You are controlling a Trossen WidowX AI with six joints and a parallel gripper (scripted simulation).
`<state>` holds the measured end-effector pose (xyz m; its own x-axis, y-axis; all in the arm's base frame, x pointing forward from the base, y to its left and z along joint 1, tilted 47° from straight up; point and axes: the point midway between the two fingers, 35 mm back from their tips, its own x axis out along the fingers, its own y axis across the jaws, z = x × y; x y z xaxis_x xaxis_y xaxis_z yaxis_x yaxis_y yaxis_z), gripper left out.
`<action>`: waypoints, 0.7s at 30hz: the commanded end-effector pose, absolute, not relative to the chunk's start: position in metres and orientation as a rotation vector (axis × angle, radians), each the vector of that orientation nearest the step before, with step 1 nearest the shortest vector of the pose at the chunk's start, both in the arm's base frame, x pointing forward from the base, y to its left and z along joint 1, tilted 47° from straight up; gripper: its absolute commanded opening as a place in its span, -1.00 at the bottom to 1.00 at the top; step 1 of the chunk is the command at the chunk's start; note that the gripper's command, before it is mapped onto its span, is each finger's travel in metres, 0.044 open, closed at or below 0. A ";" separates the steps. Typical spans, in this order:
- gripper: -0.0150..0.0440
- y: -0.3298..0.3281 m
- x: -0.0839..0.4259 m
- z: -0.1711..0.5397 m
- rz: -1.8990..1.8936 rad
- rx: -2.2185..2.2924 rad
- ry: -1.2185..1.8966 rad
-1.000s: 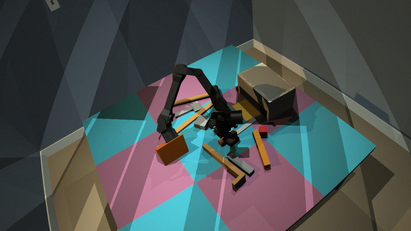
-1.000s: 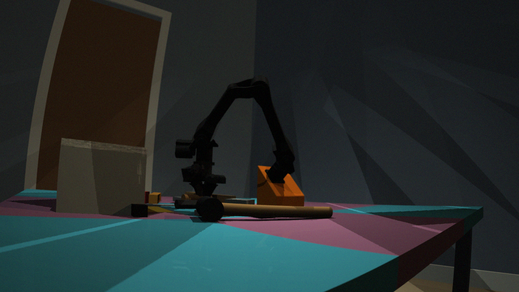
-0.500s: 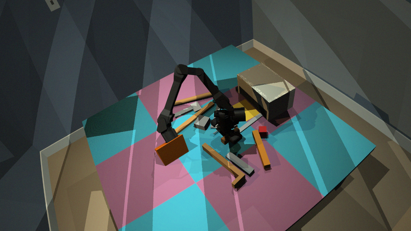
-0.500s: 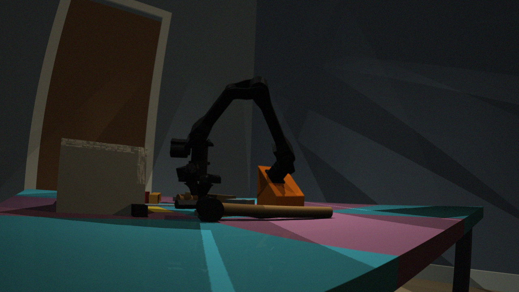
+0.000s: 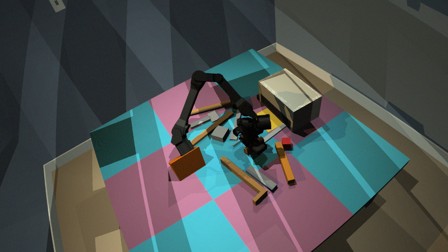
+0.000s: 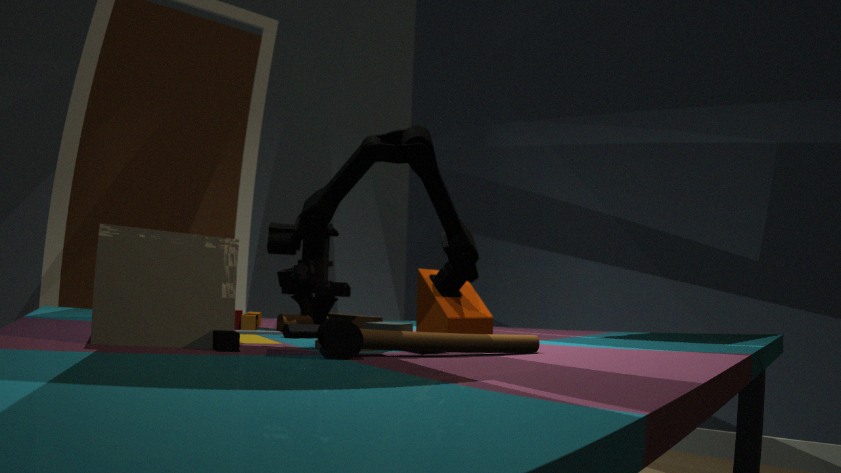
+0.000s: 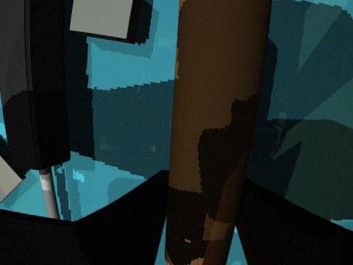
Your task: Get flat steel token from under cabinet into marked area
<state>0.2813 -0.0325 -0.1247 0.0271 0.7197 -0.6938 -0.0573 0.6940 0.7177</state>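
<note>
The gripper (image 5: 255,149) (image 6: 317,319) (image 7: 206,199) is shut on the round wooden handle (image 5: 247,151) (image 7: 217,73) of a tool, low over the table. A flat grey blade (image 5: 274,133) lies in line with that handle and appears to be its front part; it reaches toward the cabinet's near right corner, its tip beside the yellow marked area. The cabinet (image 5: 291,90) (image 6: 164,288) has dark vent slots low on its front. The yellow marked area (image 5: 266,113) (image 6: 258,339) is in front of it, partly hidden by the arm in the top view. The token is not visible.
A red cube (image 5: 286,143) and orange bar (image 5: 286,166) lie to the right. An L-shaped wooden stick (image 5: 239,174) and grey bar (image 5: 264,181) lie nearer. A grey block (image 5: 220,133), brown stick (image 5: 212,126) and black-headed wooden rod (image 5: 208,108) (image 6: 447,342) lie left.
</note>
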 end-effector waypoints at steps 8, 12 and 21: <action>-0.49 -0.032 0.297 -0.124 0.656 0.589 1.426; -0.49 -0.032 0.302 -0.123 0.656 0.589 1.426; -0.49 -0.032 0.313 -0.122 0.656 0.589 1.425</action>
